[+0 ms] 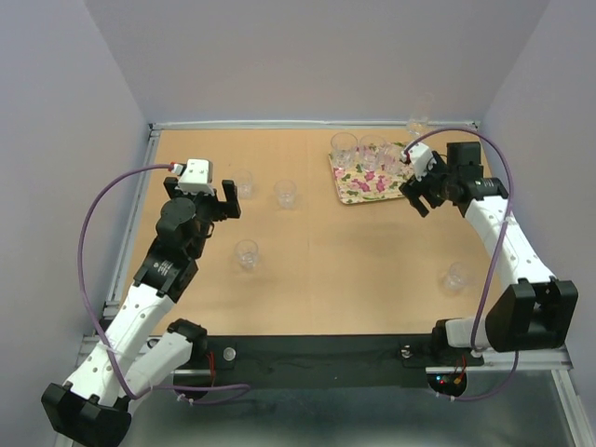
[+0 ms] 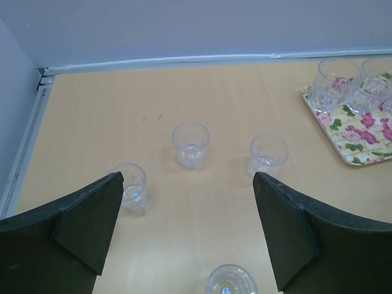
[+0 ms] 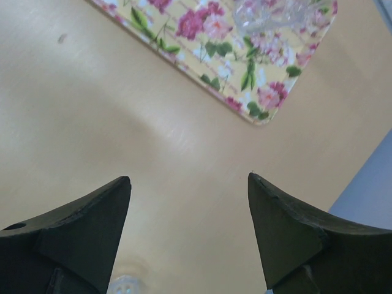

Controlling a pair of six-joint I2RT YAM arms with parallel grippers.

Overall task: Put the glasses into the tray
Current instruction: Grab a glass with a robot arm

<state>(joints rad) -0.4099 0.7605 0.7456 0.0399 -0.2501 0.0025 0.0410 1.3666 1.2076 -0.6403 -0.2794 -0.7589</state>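
The flowered tray [image 1: 358, 189] lies at the back right with several clear glasses [image 1: 372, 151] on its far part. Loose glasses stand on the table at the left [image 1: 244, 182], [image 1: 287, 193], [image 1: 247, 253] and at the near right [image 1: 456, 277]. My left gripper [image 1: 222, 203] is open and empty; in the left wrist view [image 2: 187, 177] several tumblers [image 2: 190, 144] stand ahead of it and one [image 2: 229, 282] just below it. My right gripper [image 1: 421, 193] is open and empty beside the tray's near right corner [image 3: 257, 113].
One more glass [image 1: 416, 126] stands by the back wall behind the tray. Purple walls enclose the table on three sides. A metal rail [image 1: 140, 196] runs along the left edge. A glass rim [image 3: 125, 285] shows below my right gripper's left finger.
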